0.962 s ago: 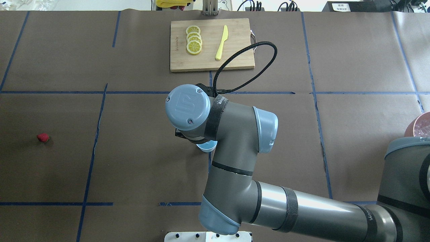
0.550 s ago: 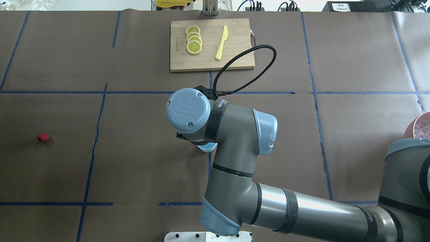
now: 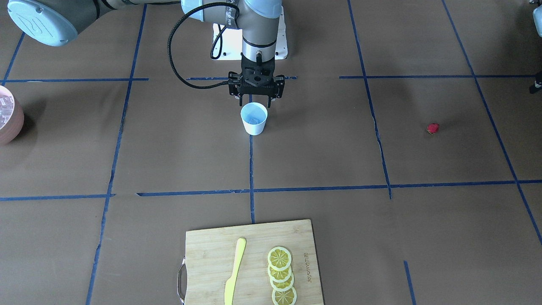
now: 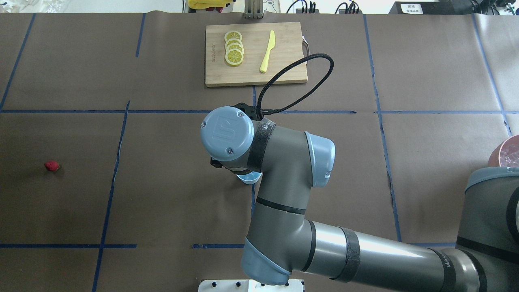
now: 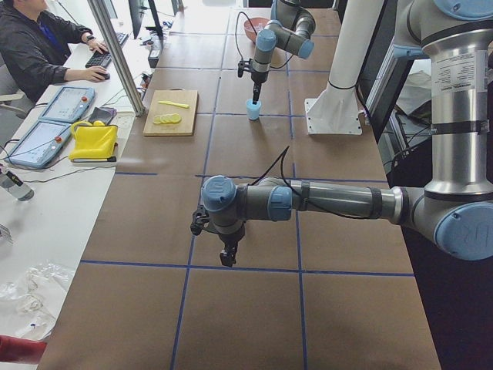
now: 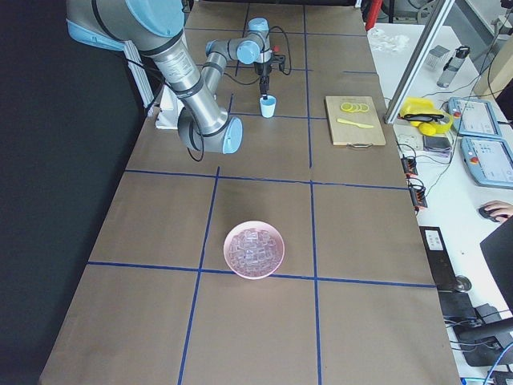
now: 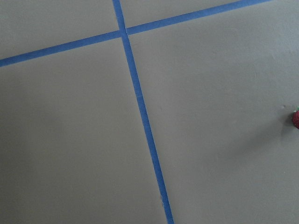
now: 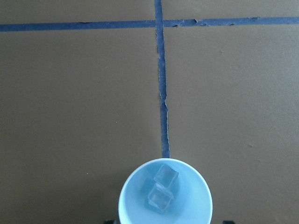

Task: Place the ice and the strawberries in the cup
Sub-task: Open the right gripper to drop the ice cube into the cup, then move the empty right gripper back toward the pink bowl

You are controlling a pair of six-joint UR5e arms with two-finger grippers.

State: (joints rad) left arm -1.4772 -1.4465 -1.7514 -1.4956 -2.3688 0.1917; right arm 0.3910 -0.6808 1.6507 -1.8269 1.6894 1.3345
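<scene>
The white cup with a pale blue inside stands at the table's middle. Two ice cubes lie in it, seen in the right wrist view. My right gripper hangs just above the cup's far rim, open and empty. In the overhead view only a sliver of the cup shows under the right wrist. More ice fills the pinkish bowl. The strawberry lies alone on the paper, also at the left wrist view's right edge. My left gripper hovers well above the table; I cannot tell if it is open.
A wooden cutting board with lemon slices and a yellow knife lies beyond the cup. The bowl sits at my far right. A person works at a side bench. Blue tape lines cross the brown paper.
The right wrist shifted slightly over the cup and its cable loop moved a little. The strawberry and board have not moved.
</scene>
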